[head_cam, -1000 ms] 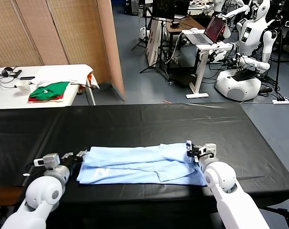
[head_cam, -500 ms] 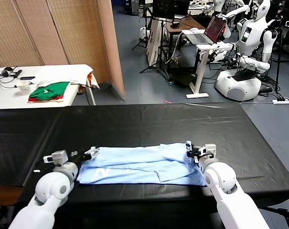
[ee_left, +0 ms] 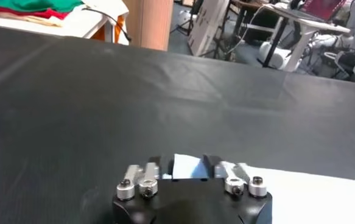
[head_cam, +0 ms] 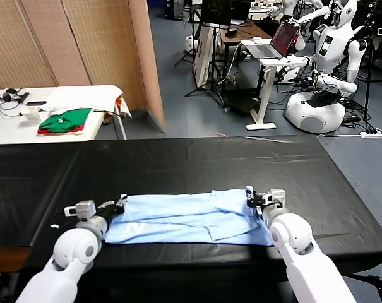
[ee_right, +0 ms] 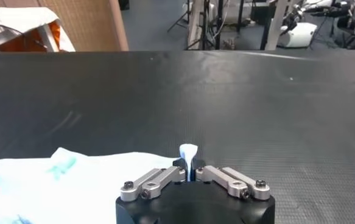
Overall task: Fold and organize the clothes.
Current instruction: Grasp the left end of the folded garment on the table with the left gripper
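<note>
The black table (head_cam: 178,158) carries the pale blue T-shirt (head_cam: 184,218), lying flat along the near edge as a long band, already folded lengthwise with its small white print toward the robot's left end.

Change noted: a second ago the left gripper (head_cam: 118,205) stood off the shirt's left end with its fingers spread. It has since moved in over the far left corner and is starting to close; the wrist view shows a tab of blue cloth between its fingers.

The right gripper (head_cam: 252,201) has not moved. It is clenched on the far right corner, a small peak of fabric standing up between its fingers in its own wrist view.

Judgement: only the far right corner is secured so far, so the cloth is not yet ready for the next fold.
</note>
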Robot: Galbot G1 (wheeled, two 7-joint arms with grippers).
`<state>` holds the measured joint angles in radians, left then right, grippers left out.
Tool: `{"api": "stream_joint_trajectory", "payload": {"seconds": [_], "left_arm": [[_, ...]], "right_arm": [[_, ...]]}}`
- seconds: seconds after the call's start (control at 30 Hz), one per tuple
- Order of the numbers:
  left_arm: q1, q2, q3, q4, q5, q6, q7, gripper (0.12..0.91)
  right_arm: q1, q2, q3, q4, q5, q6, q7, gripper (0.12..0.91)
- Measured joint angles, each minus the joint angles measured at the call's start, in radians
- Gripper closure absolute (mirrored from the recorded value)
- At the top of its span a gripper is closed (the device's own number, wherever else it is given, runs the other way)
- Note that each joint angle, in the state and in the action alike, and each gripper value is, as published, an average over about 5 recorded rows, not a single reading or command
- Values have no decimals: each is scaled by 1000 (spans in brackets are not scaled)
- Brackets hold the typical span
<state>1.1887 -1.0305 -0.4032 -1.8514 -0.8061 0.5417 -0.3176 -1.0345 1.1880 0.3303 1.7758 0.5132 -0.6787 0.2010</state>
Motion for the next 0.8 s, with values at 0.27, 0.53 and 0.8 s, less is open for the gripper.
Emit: {"api": "stream_joint_trajectory", "payload": {"seconds": [0.27,0.53,0.8], "left_arm": [[-26,0,6,12,81,-48,31,883],[-41,-11,23,22,107,-54,62,883],[-11,-12,1,13,164,-81,73,596]], "right_arm": [[-24,24,27,-1,-23,33,49,848],[-20,16,30,-5,-24,78,-17,841],[-38,-22,49,29,-30,135,-94,443]]}}
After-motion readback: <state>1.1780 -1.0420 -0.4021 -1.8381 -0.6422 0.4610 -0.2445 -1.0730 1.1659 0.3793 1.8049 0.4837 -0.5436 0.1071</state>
